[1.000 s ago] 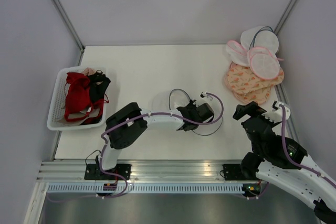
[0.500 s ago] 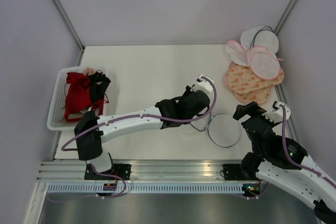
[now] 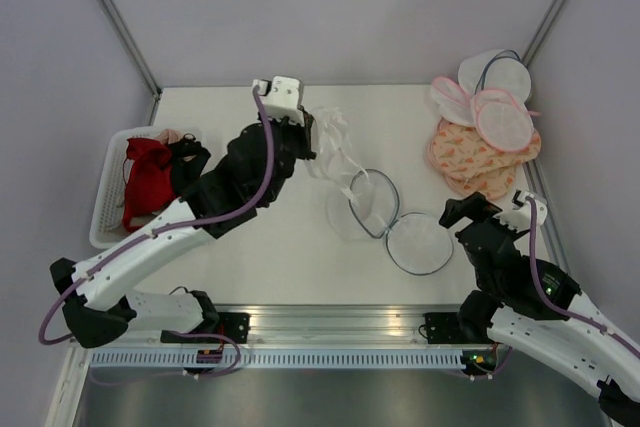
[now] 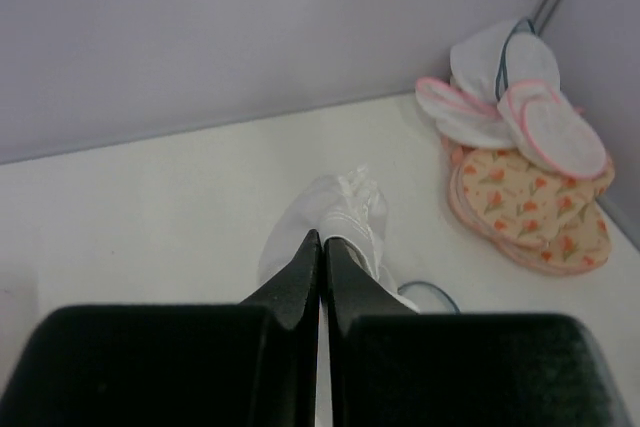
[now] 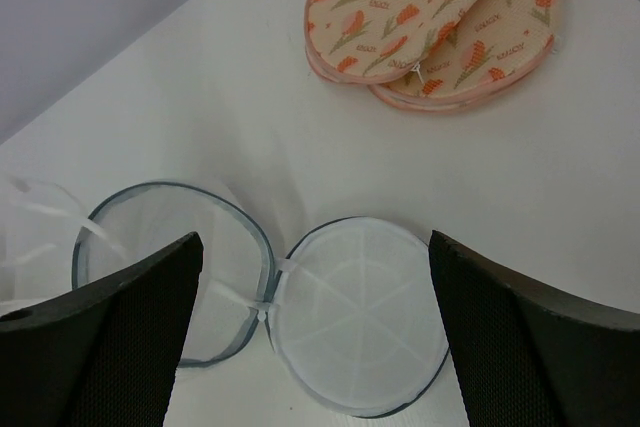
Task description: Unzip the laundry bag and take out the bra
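Your left claw [image 4: 321,247] was clenched on the white bra [image 4: 345,212] and held it up over the middle of the tabletop [image 3: 290,257]. The garment's lower end trailed down to the rim of the laundry bag [image 3: 420,245]. Whether it hung free of that rim, you could not tell. The bag lay unzipped and splayed in two round halves near the near edge, right of the middle. Your right claw [image 5: 312,239] hovered released well above the tabletop, to the right of the bag, grasping nothing. The bra looked light, limp and stretchy, so a pinch on bunched fabric should hold, but a strap could snag on the zipper. The mesh bag was likely almost weightless and might ride up with the bra. If you needed to pin it, the stiffer dark rim was the likely place to grip. The spare bags [image 3: 485,137] sat in the far right corner.
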You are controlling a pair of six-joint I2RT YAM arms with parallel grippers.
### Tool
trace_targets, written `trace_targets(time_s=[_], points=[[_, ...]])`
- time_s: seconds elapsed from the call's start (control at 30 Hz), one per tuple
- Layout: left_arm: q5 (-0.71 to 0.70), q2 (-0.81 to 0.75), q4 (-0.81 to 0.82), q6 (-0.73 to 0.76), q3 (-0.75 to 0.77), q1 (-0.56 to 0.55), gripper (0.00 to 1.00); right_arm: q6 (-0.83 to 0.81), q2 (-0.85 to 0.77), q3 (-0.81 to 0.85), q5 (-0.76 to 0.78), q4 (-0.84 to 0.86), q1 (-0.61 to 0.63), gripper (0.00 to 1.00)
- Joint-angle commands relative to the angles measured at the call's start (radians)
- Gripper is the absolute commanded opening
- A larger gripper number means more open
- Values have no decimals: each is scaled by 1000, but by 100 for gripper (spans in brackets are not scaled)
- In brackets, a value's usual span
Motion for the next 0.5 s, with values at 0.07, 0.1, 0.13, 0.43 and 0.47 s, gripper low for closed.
trace_targets(time_s=[0.07,0.1,0.13,0.43,0.47], points=[[-9,-53,58,22,53,106,2,-29,17,-16,-27,42,2,98],[-15,-68,57,28,51,172,2,-32,20,-16,-31,45,2,98],[-11,-77,50,31,51,209,2,-41,27,-18,-37,54,2,98],[-3,-165,12,112,49,657,2,-113,141,-32,-143,166,1,98],[-3,-168,9,121,54,692,2,-116,155,-33,-152,175,1,98]])
